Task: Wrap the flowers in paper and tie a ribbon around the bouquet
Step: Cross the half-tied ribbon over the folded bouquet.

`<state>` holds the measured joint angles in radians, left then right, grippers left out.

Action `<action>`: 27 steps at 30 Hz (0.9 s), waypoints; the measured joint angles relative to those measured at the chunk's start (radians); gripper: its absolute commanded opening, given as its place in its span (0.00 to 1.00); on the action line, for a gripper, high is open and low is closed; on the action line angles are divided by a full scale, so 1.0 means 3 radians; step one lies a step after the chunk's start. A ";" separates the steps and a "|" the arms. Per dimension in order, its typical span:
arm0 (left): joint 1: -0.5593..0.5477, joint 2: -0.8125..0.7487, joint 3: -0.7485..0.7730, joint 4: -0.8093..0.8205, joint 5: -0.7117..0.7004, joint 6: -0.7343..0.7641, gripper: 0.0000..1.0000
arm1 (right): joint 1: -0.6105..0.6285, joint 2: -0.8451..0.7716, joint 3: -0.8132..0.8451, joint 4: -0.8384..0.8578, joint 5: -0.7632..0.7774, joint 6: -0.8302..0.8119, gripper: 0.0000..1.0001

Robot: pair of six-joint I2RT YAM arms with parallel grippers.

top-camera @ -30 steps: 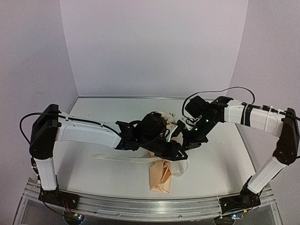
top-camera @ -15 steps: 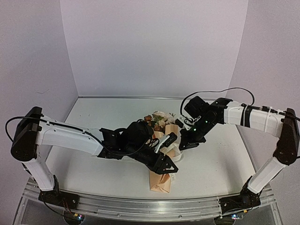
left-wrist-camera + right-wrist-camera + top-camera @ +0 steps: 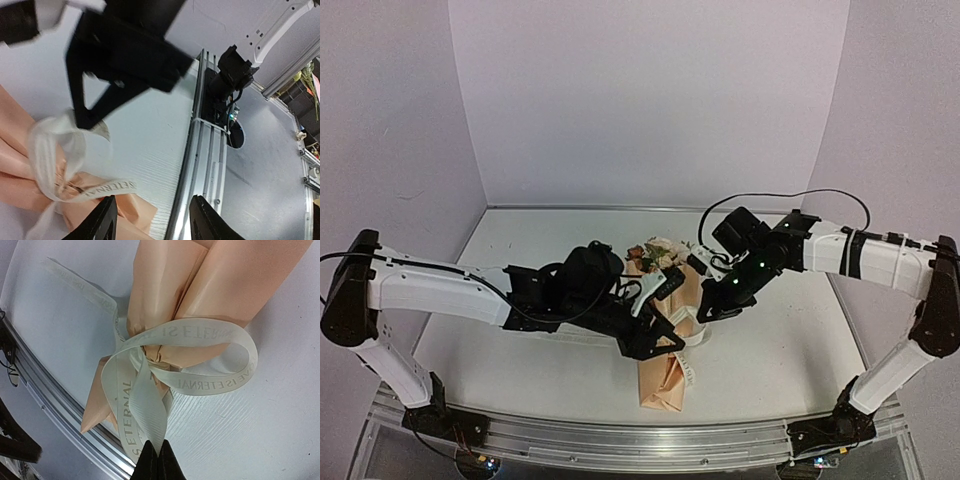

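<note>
The bouquet lies at the table's middle, a peach-tan paper (image 3: 663, 385) cone with the flowers (image 3: 655, 252) at its far end. The ribbon (image 3: 692, 338) is looped and knotted round its waist. My right gripper (image 3: 706, 316) is shut on a strand of the ribbon (image 3: 150, 410), whose lettered loop arcs over the paper (image 3: 200, 285). My left gripper (image 3: 660, 315) hovers open just left of the knot. In the left wrist view its fingers (image 3: 102, 222) hold nothing, and a lettered tail of the ribbon (image 3: 100, 188) crosses the paper (image 3: 25, 192) beside them.
The aluminium rail (image 3: 620, 440) runs along the table's near edge, close to the cone's tip; it also shows as the rail (image 3: 205, 125) in the left wrist view. White walls enclose the table at the back and sides.
My left gripper has opened, let go of the ribbon and drawn back to the left off the bouquet. My right gripper stays shut on the ribbon, nearly still.
</note>
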<state>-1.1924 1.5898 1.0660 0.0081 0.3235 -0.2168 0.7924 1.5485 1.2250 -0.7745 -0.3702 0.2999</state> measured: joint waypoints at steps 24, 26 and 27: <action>0.0525 0.0557 0.0010 0.0510 0.0472 0.1832 0.42 | 0.0254 -0.0164 -0.0357 0.0610 0.0064 -0.0315 0.00; 0.0528 0.0558 0.0030 0.0499 0.0470 0.1864 0.42 | 0.0262 -0.0174 -0.0358 0.0634 0.0059 -0.0329 0.00; 0.0532 0.0558 0.0043 0.0500 0.0471 0.1870 0.42 | 0.0263 -0.0179 -0.0358 0.0647 0.0057 -0.0334 0.00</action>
<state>-1.0329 1.7573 1.0789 0.1581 0.4648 0.3443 0.8715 1.4948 1.1175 -0.5805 -0.3530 0.1997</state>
